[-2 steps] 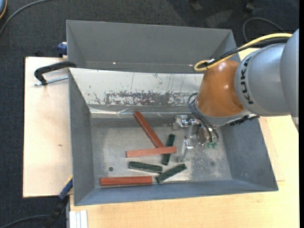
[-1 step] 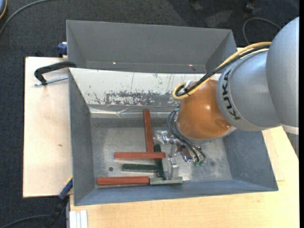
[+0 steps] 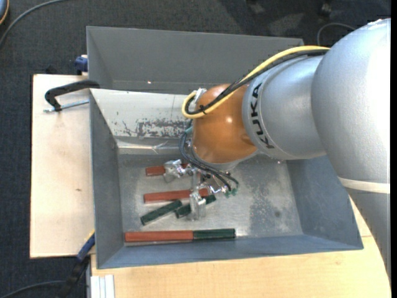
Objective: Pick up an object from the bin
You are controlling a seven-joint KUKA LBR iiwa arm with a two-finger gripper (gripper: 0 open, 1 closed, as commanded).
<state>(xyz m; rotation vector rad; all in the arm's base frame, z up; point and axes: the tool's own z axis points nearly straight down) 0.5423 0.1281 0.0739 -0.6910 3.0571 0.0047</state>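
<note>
Red and green sticks [image 3: 165,197] crowd the bin's [image 3: 103,172] left floor; its right floor lies bare.

Matt grey metal bin [image 3: 186,58] (floor scuffed); glossy orange wrist cover [image 3: 220,129].

One grey metal bin [image 3: 102,197] holds three reddish-brown bars [image 3: 166,197] and at least two dark green bars [image 3: 214,233], with any further green pieces too hidden to count.
</note>
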